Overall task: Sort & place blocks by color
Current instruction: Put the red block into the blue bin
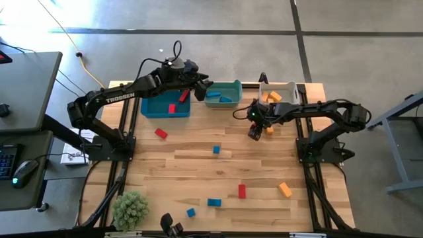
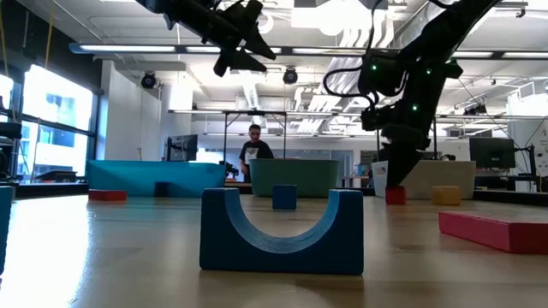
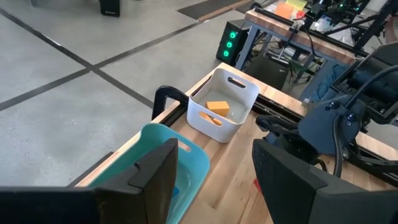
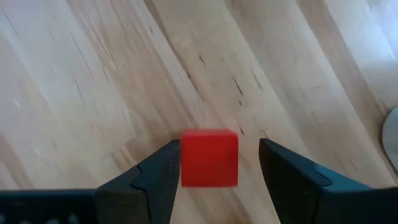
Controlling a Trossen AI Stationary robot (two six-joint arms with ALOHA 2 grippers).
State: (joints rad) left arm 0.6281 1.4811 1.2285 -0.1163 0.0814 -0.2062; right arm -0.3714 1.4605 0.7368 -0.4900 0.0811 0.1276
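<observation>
Your target is the red cube (image 4: 209, 157), sitting flat on the worktop (image 1: 198, 165) between the two fingers of the right tool (image 4: 214, 171), near the white bin (image 1: 285, 88). The fingers stand open on either side of it with a gap left on each flank, so nothing is gripped yet. It looks like a small, stiff, light block with flat faces; take it across two opposite side faces, low and square, so it cannot twist out. Judged from its smooth finish it may be a little slippery, so close evenly.

Red belongs with the two red pieces already lying in the blue bin (image 1: 151, 109) at the worktop's back left. The teal bin (image 1: 234, 89) beside it holds blue pieces, and the white bin holds orange ones.

The left tool (image 1: 201, 88) hangs open and empty in the air between the blue and teal bins, fingers (image 3: 155, 180) well apart.

More blocks lie scattered in front: a red block (image 1: 160, 133), a small blue cube (image 1: 216, 150), a red bar (image 1: 242, 191), an orange block (image 1: 285, 190) and two blue blocks (image 1: 213, 202) near the front edge. An orange piece (image 1: 269, 129) lies just beside the right tool.
</observation>
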